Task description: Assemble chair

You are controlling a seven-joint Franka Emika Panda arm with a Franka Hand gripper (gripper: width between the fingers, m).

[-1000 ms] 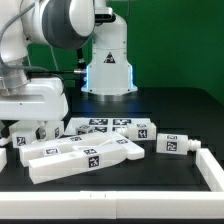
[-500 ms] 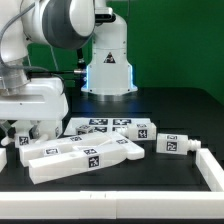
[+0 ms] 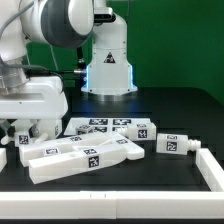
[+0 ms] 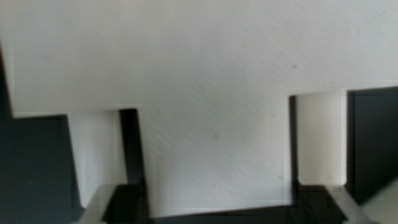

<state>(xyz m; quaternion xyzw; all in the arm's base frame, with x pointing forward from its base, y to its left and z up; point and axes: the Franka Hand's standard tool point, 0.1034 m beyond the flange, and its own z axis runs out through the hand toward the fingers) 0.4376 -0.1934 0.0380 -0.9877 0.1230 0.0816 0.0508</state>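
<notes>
Found gripper [image 3: 30,132] down low at the exterior view's left end of the parts cluster, over the black table [image 3: 140,195].

Noted white chair piece [image 4: 214,80] filling the wrist view: broad body, narrower middle stem; gripper's white fingertip on each flank. Placed directly under the jaws, stem's long axis running straight away from the wrist, between the two fingers [image 4: 128,205].

Jaws part-way open, straddling that stem. Contact with its sides: yes, gripping it.

Logged other chair parts toward the exterior view's right:
- long slab [image 3: 80,157], lying flat
- tagged pieces [image 3: 100,127], just behind the slab
- small block [image 3: 172,144], apart, near the low white rim [image 3: 207,165]

Judged step: securing this piece for a lift. Needs stem centred between the fingers, with the squeeze across its short width, not along its length. Risk of twist if gripped off-centre.
</notes>
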